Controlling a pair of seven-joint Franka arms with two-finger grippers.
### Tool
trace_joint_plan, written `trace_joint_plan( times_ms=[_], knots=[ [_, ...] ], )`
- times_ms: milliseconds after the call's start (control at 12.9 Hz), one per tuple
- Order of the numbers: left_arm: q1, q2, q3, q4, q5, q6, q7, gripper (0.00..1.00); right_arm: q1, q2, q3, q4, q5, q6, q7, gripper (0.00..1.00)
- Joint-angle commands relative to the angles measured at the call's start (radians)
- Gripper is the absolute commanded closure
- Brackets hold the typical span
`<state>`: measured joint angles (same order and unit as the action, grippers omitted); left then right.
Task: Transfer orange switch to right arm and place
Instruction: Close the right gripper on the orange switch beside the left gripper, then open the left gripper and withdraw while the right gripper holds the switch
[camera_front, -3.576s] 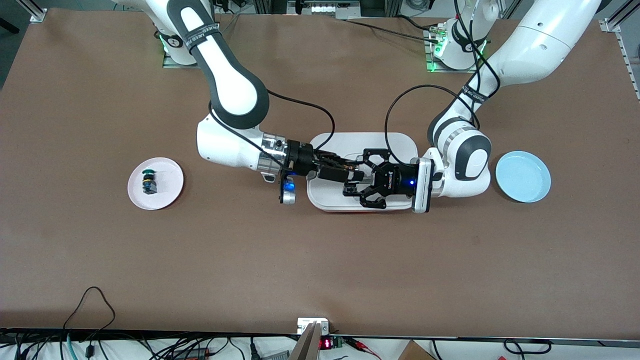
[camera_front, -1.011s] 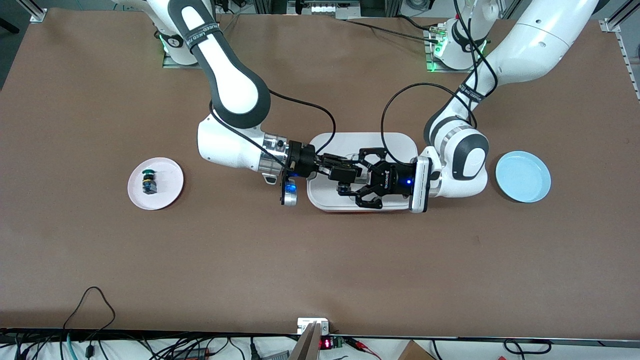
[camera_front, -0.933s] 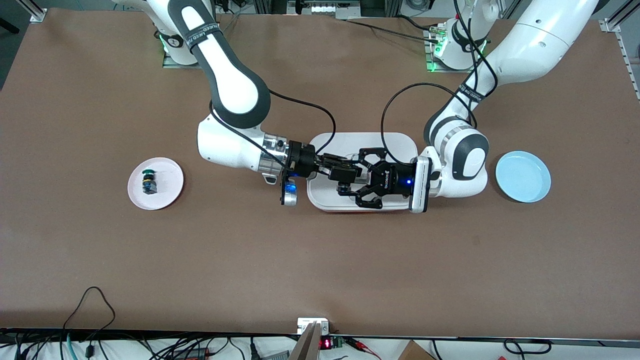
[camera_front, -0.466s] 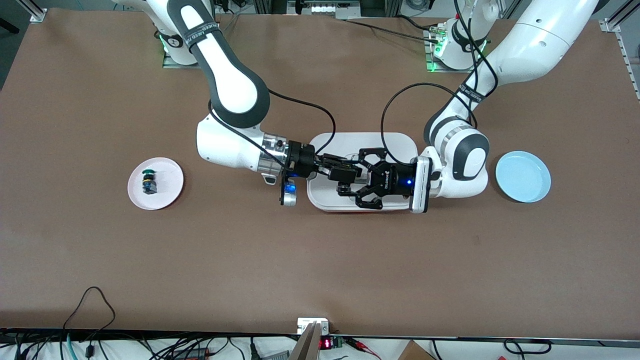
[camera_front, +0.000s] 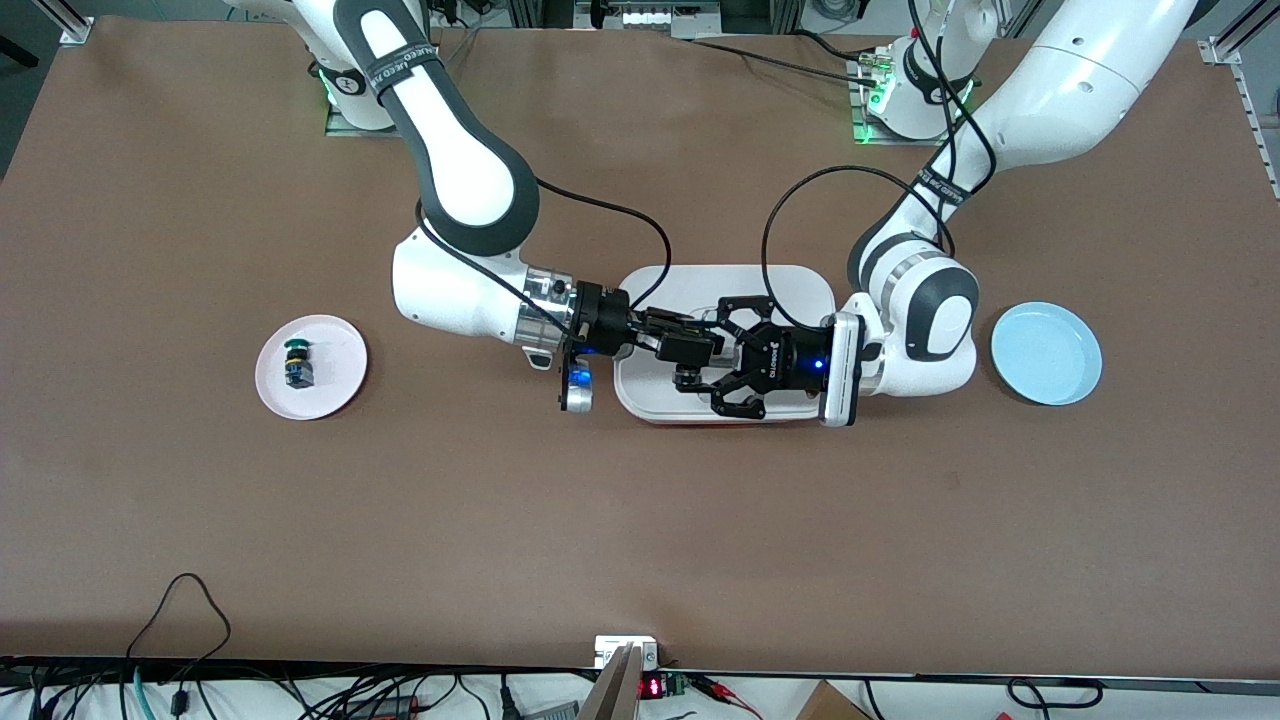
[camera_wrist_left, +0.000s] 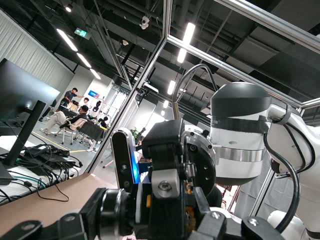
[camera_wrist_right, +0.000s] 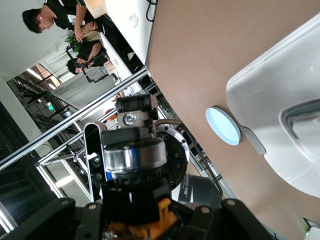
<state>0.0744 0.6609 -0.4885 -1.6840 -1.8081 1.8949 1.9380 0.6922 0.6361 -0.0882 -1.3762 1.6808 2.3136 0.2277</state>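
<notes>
The orange switch (camera_wrist_left: 148, 201), a black body with a silver ring and an orange part, is up in the air over the white tray (camera_front: 790, 285). My left gripper (camera_front: 700, 352), the wide linkage one, is shut on it end to end. My right gripper (camera_front: 693, 338), slim and black, comes from the right arm's end and meets the switch head-on. In the right wrist view the switch (camera_wrist_right: 150, 220) fills the space at my right gripper (camera_wrist_right: 140, 210). In the left wrist view it sits at my left gripper (camera_wrist_left: 150, 212). In the front view the two grippers hide it.
A pink plate (camera_front: 335, 385) toward the right arm's end holds the green-capped switch (camera_front: 297, 365). A blue plate (camera_front: 1045, 352) lies toward the left arm's end. Cables loop over the tray from both wrists.
Since 3.6 s ago my left gripper has moved a little toward the right arm's end, closing on the right gripper. Nothing has visibly moved in the last second.
</notes>
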Motion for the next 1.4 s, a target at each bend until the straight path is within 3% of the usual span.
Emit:
trace_joint_plan(
  times_ms=[0, 466, 544, 622, 1011, 1322],
  knots=[
    [0.007, 0.002, 0.005, -0.005, -0.016, -0.007, 0.03, 0.44, -0.017, -0.003, -0.012, 0.016, 0.022, 0.006, -0.016, 0.94],
    [0.007, 0.002, 0.005, -0.005, -0.016, -0.007, 0.03, 0.42, -0.017, -0.004, -0.012, 0.017, 0.022, 0.006, -0.014, 0.94],
    [0.008, 0.002, 0.005, -0.005, -0.016, -0.007, 0.03, 0.13, -0.017, -0.004, -0.012, 0.017, 0.022, 0.006, -0.014, 0.94],
    [0.013, 0.003, 0.005, -0.011, -0.017, -0.007, 0.029, 0.0, -0.017, -0.004, -0.012, 0.017, 0.023, 0.006, -0.014, 0.94],
    [0.059, -0.001, 0.008, -0.013, 0.001, -0.023, -0.069, 0.0, -0.019, -0.004, -0.012, 0.025, 0.022, 0.006, -0.011, 0.94],
    [0.178, -0.017, 0.007, 0.02, 0.24, -0.111, -0.316, 0.0, -0.051, -0.007, -0.008, 0.026, 0.016, -0.003, -0.018, 0.94]
  ],
)
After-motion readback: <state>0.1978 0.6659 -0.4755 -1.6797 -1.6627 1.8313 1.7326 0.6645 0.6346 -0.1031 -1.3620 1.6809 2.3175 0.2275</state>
